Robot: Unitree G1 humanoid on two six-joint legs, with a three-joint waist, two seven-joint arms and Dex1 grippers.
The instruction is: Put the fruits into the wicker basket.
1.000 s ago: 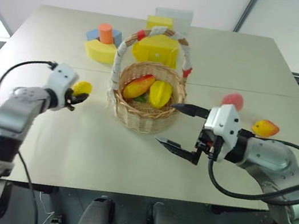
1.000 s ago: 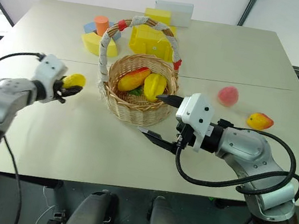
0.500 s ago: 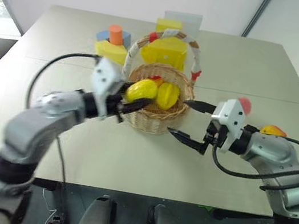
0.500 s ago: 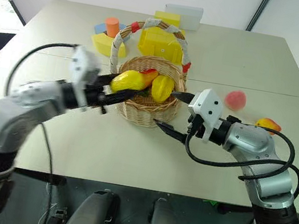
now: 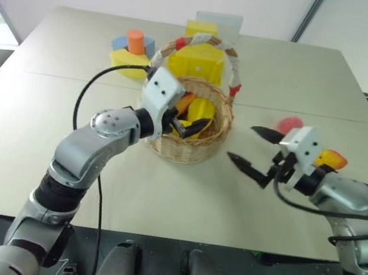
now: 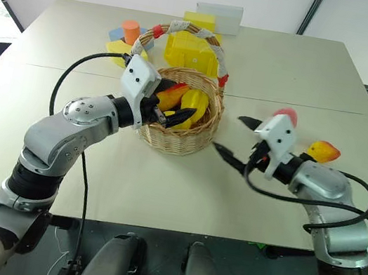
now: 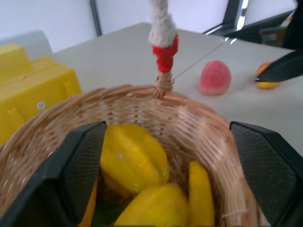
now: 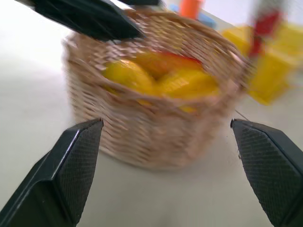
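Fruits, part binned: a lemon [image 7: 151,208], a ribbed yellow fruit [image 7: 135,158] and an orange-red mango [image 6: 172,96] lie in the wicker basket [image 5: 213,139], with the left gripper [image 5: 187,125] spread wide and empty just over them, both fingers inside the rim on the robot's left side. The mango's long axis runs diagonally, its red end up toward the far rim; the ribbed fruit stands roughly on end beside it.

Basket upright, its white handle [image 6: 213,50] with red bands arching from left to right.

Right gripper [image 6: 230,137]: fingers parted, nothing between them, level, aimed at the basket's right wall but apart from it.

Behind that arm, a pink peach [image 7: 215,78] and a second mango [image 6: 323,151] rest on the table [image 6: 290,63].

Table pale beige, a seam across its middle; yellow, blue and orange foam blocks [image 5: 131,53] at the far side. White wall beyond.
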